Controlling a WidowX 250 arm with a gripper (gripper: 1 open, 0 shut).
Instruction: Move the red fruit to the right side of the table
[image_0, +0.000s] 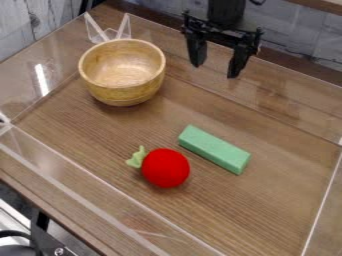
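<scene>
Now gripper (219, 61) open — red fruit (166, 167) untouched on table (94, 135).

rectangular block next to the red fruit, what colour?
Green: the flat rectangular block is a plain light green, no pattern. Camera view shows it clearly.

On the wood-grain surface (267, 115) there are three loose things: one red fruit (166, 167) with a green leafy stem, one green rectangular block (214, 149), and one wooden bowl (122, 72). One gripper (219, 58) with two dark fingers hangs above.
</scene>
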